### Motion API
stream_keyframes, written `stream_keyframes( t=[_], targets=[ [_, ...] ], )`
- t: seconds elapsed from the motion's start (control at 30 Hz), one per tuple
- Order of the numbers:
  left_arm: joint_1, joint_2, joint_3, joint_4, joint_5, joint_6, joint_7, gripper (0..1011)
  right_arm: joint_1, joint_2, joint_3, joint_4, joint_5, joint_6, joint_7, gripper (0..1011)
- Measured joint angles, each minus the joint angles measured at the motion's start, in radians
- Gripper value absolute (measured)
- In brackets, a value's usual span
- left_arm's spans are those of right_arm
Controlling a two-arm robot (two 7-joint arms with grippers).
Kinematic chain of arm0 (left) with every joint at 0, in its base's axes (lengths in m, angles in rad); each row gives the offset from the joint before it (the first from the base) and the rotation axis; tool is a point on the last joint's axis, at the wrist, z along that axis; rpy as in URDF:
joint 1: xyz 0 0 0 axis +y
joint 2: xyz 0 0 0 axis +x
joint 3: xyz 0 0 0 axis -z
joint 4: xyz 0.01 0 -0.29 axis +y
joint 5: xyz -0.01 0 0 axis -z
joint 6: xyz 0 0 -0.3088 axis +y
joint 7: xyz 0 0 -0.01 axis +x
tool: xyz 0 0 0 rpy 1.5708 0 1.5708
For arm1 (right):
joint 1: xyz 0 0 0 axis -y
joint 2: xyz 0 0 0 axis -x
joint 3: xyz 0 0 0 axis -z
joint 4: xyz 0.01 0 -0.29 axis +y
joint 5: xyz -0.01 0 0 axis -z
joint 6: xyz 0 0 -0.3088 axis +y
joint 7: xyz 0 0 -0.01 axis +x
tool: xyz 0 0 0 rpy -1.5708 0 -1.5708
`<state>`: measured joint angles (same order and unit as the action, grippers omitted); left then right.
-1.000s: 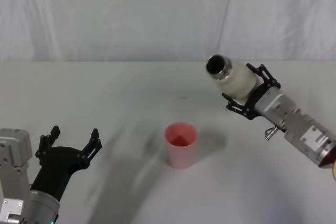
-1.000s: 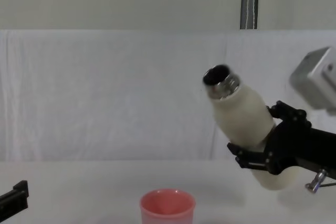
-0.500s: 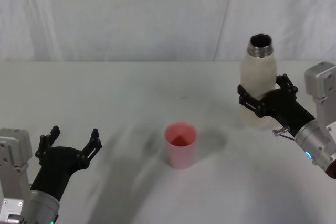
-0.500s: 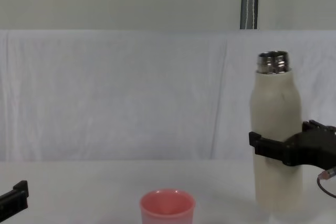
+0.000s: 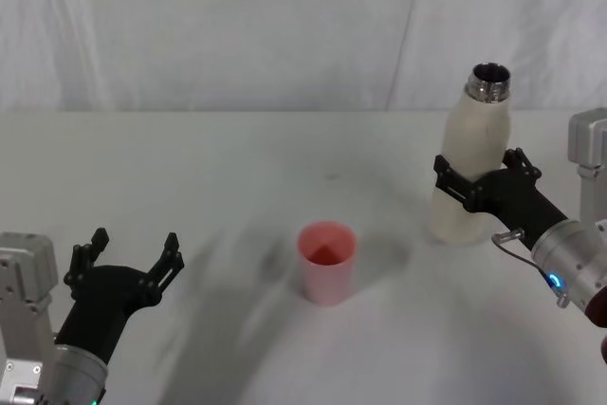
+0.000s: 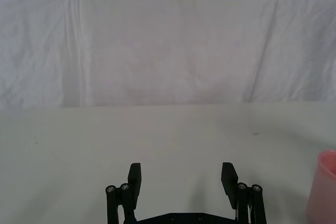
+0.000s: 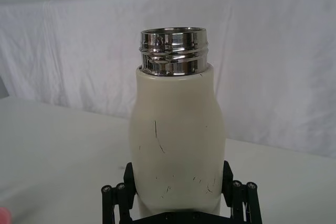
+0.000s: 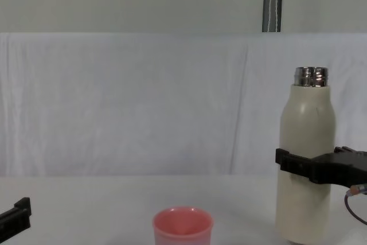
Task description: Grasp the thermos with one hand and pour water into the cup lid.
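Observation:
The cream-white thermos (image 5: 468, 163) stands upright at the right of the table, its open steel neck (image 7: 174, 51) pointing up and its base on or just above the surface. My right gripper (image 5: 477, 174) is shut on its lower body, one finger on each side (image 7: 128, 178). The chest view shows the same hold on the thermos (image 8: 305, 159). The pink cup lid (image 5: 327, 261) stands upright near the table's middle, to the left of the thermos and apart from it. My left gripper (image 5: 135, 240) rests open and empty at the near left.
The table is white and a white curtain (image 5: 285, 26) hangs behind it. A grey pole (image 8: 272, 1) rises behind the curtain. Open table lies between the cup lid and each gripper.
The thermos went from tilted with its mouth toward the cup lid to upright, and my right gripper carried it right and down toward the table. The left arm stayed still.

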<state>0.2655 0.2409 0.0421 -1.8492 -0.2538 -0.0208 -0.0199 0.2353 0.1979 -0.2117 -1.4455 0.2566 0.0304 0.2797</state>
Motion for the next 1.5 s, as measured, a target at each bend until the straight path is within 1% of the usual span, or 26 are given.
stream_keyframes(
  t=[0.17,0.37,0.8,1.03,1.5],
  targets=[
    [0.0,0.0,0.0,0.0,0.0,0.0,0.0,1001,0.013,0.0,-0.012,0.015,0.0,-0.003,-0.003,960],
    [0.0,0.0,0.0,0.0,0.0,0.0,0.0,1001,0.041,-0.001,-0.027,0.051,-0.005,-0.027,-0.003,960],
    [0.0,0.0,0.0,0.0,0.0,0.0,0.0,1001,0.085,-0.005,-0.041,0.12,-0.016,-0.063,0.005,960],
    [0.0,0.0,0.0,0.0,0.0,0.0,0.0,1001,0.096,-0.009,-0.046,0.141,-0.018,-0.074,0.007,960],
    [0.0,0.0,0.0,0.0,0.0,0.0,0.0,1001,0.102,-0.012,-0.054,0.158,-0.023,-0.079,0.014,960]
  ],
)
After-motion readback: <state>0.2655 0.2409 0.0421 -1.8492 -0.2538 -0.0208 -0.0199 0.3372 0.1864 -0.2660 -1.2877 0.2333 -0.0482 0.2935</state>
